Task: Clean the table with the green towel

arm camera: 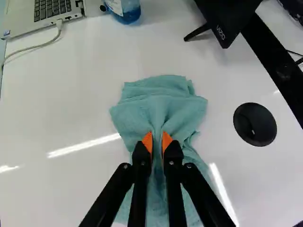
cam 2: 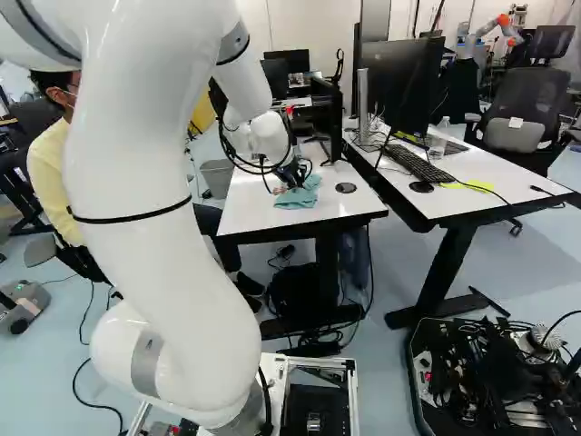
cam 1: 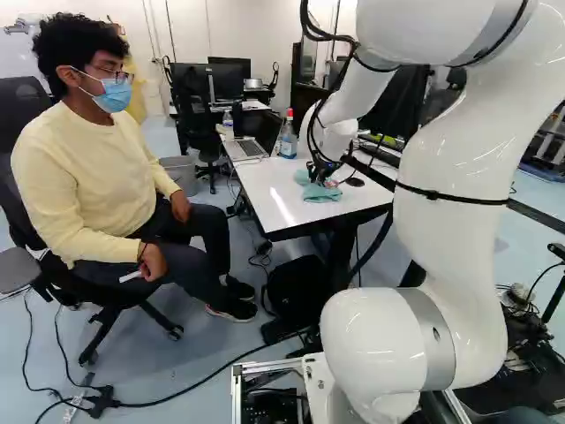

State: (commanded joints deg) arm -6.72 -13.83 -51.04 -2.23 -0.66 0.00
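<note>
My gripper point(cam 1: 325, 177) is low over the white table point(cam 1: 275, 196) in the left base view, right at the green towel point(cam 1: 321, 193). In the wrist view the gripper point(arm camera: 157, 142) has both orange-padded fingers closed on a raised fold of the towel point(arm camera: 161, 90), pinching it from two sides. The cloth lies bunched on the tabletop, spreading ahead of the fingers and back beneath them. The fingers hide part of its middle.
A laptop point(arm camera: 42, 16), a blue-liquid bottle point(arm camera: 124, 10) and a monitor stand point(arm camera: 226, 19) stand ahead of the towel. A round black cable cover point(arm camera: 254, 124) is beside it. A seated person point(cam 1: 97, 177) is left of the table.
</note>
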